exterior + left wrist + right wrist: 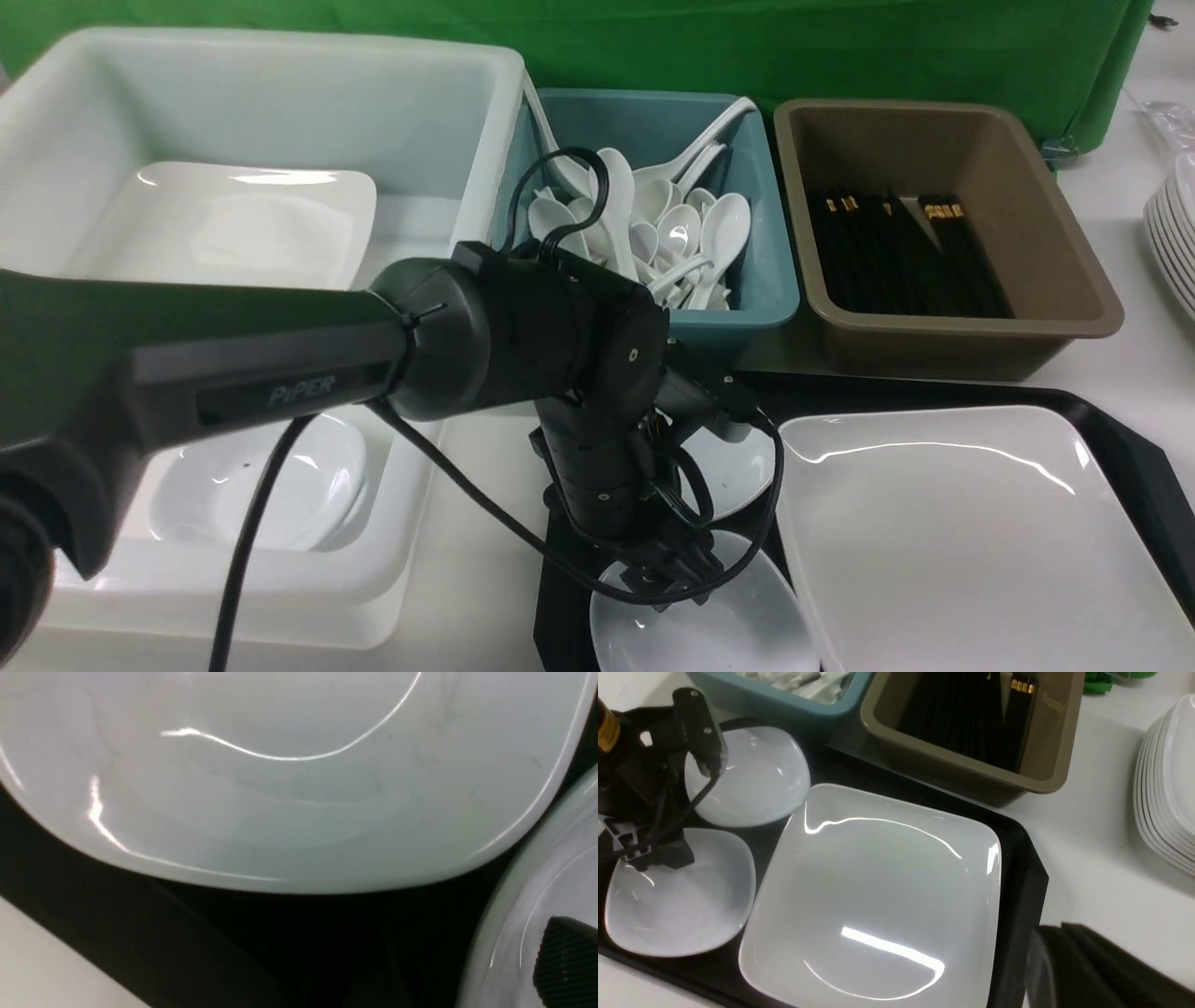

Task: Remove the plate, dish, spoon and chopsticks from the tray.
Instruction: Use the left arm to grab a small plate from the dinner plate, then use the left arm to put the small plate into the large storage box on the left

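Observation:
The black tray (1134,457) holds the large white plate (971,541) on its right side. Two small white dishes sit on its left, a far one (742,467) and a near one (709,625). My left gripper (674,571) points down over the near dish's far rim, open and empty. In the left wrist view one ribbed finger pad (567,961) hangs over that dish (523,914). My right gripper (1052,933) is shut and empty, off the tray's right edge. No spoon or chopsticks show on the tray.
A big white bin (448,112) on the left holds a plate and small dishes (271,485). Behind the tray stand a teal bin (747,308) with several spoons and a brown bin (1074,308) with black chopsticks. A plate stack (1167,779) stands at the right.

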Available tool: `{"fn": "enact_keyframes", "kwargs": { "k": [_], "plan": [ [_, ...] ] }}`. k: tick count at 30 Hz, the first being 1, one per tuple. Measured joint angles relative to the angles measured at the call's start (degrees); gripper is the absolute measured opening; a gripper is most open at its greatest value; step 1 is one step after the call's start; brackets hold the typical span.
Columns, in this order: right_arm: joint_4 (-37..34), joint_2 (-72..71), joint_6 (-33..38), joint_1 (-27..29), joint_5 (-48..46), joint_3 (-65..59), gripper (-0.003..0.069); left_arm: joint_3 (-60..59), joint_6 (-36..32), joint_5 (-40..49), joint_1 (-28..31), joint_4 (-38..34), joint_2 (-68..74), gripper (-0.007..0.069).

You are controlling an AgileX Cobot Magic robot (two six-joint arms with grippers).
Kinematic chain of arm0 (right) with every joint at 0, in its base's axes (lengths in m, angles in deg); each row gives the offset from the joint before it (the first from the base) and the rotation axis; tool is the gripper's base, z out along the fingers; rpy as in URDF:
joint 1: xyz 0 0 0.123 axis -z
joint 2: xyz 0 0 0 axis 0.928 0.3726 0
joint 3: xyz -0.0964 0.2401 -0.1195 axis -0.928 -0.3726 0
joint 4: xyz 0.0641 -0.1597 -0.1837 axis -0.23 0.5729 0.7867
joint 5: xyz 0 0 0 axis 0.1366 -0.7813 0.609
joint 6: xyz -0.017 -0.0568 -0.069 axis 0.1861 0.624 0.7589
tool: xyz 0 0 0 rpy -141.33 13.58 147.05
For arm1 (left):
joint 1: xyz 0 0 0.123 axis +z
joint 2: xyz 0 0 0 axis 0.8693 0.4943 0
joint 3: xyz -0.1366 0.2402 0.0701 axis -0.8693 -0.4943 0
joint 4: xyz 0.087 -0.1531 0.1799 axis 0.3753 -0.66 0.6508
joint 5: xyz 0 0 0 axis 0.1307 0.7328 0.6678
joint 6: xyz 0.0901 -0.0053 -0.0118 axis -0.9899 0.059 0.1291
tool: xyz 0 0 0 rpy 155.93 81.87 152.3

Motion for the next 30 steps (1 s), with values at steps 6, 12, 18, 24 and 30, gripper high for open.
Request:
{"fn": "enact_keyframes", "kwargs": {
  "k": [6,12,18,24,30],
  "plan": [
    [0.00,0.00,0.00,0.00,0.91,0.00,0.0021,0.00,0.00,2.44,0.00,-0.92,0.07,0.0207],
    [0.00,0.00,-0.05,0.00,1.28,0.00,0.0021,0.16,0.08,4.43,0.05,-2.41,-0.19,0.0139],
    [0.00,0.00,-0.05,0.00,1.33,0.00,0.0021,0.16,0.14,6.65,0.05,-2.19,-1.77,0.0118],
    [0.00,0.00,-0.05,0.00,1.33,0.00,0.0021,0.16,0.46,7.14,0.05,-1.38,-6.71,0.0036],
    [0.00,0.00,-0.05,0.00,2.65,0.00,0.0021,0.11,0.92,6.95,0.05,0.10,-12.23,0.0017]
  ]
}}
